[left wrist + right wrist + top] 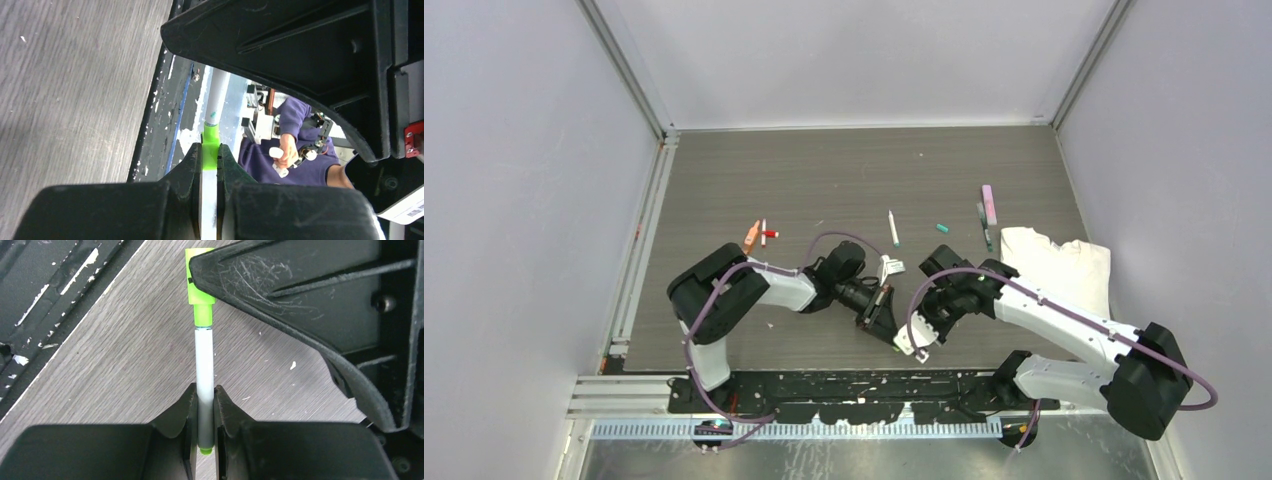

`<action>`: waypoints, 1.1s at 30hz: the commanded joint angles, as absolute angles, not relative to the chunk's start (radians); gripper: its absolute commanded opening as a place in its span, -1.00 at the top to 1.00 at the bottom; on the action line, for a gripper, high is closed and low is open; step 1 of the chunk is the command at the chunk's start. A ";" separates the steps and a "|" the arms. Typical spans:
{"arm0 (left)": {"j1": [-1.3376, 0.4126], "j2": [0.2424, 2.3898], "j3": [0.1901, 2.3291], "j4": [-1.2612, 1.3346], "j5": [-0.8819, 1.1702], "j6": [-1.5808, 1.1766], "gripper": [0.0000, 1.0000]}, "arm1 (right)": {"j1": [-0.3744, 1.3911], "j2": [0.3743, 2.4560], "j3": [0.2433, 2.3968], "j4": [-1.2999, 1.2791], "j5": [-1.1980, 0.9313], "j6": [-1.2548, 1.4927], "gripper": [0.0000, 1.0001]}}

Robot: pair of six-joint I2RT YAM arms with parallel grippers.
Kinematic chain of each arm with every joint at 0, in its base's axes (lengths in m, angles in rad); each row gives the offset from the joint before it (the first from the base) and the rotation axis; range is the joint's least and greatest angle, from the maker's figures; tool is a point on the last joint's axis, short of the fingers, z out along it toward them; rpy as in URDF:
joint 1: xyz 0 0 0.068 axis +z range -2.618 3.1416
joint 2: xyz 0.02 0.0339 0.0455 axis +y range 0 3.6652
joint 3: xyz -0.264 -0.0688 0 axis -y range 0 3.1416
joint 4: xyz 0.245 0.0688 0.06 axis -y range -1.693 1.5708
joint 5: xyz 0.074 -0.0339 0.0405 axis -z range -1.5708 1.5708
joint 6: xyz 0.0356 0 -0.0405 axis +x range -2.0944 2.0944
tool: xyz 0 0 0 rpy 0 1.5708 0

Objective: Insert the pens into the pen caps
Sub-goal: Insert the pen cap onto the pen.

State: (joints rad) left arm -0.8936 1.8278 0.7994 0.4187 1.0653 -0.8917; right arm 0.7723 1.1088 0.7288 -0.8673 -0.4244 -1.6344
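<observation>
At lower centre of the overhead view, the right fingers (175, 415) pinch a white pen (204, 360), its tip inside the green cap (210, 137) that the left fingers (187, 165) pinch. This pair looks nearly joined. A second pen (893, 228), a teal cap (942, 228) and others lie loose higher on the surface (824, 170), not yet paired.

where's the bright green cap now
The bright green cap is clamped in the left gripper, at the end of the white pen the right gripper holds, low centre in the top view.

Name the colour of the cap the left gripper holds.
Bright green cap, best seen in the right wrist view.
</observation>
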 commanded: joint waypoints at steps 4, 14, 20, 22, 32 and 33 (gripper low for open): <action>-0.867 1.806 0.763 0.901 0.894 -0.990 0.99 | 0.807 1.107 0.764 -0.819 -0.670 -1.573 0.98; -0.866 1.931 0.830 1.161 1.052 -1.147 0.99 | 0.807 1.117 0.777 -0.988 -0.803 -1.797 0.99; -0.851 1.942 0.848 1.130 1.031 -1.145 0.99 | 0.808 1.115 0.770 -0.929 -0.764 -1.719 0.99; -0.833 1.939 0.833 1.154 1.025 -1.167 0.99 | 0.804 1.112 0.768 -0.908 -0.736 -1.684 0.99; -0.750 1.810 0.705 1.163 1.055 -1.189 0.28 | 0.709 1.089 0.779 -0.939 -0.745 -1.692 0.99; -0.742 1.793 0.692 1.154 1.061 -1.187 0.22 | 0.696 1.086 0.784 -0.945 -0.749 -1.695 0.98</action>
State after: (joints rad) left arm -0.7906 1.9034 0.7158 1.0363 1.1500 -1.1896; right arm 0.7181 1.1069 0.7609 -0.9024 -0.6125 -1.6855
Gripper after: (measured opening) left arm 0.341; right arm 0.186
